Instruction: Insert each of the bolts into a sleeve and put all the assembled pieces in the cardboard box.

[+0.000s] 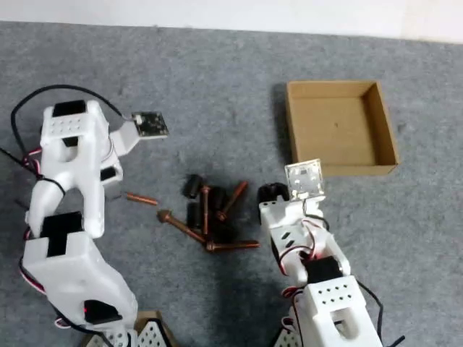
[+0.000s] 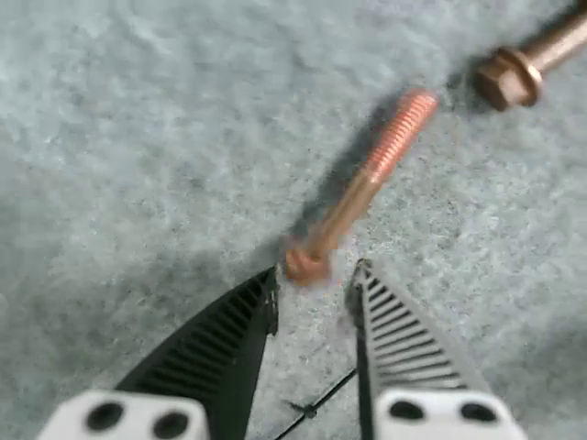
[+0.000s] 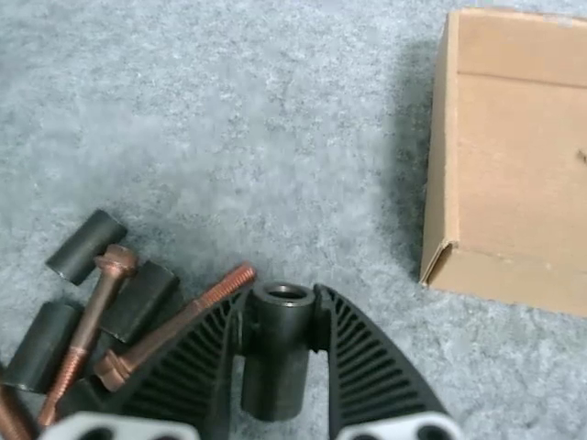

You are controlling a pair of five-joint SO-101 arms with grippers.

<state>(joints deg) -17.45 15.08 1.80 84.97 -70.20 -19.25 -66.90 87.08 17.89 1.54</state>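
Grey felt-like table covering (image 1: 217, 87), pale wall strip (image 1: 217, 11) beyond its far edge.

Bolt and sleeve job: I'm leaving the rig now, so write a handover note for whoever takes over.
Left gripper: open, fingertips either side of a lone bolt's head, not closed on it.
Right gripper: shut on an upright sleeve, beside the pile of loose bolts and sleeves between the arms.
Cardboard box: empty.
Done: nothing assembled or boxed.
Left: every insertion, then boxing.
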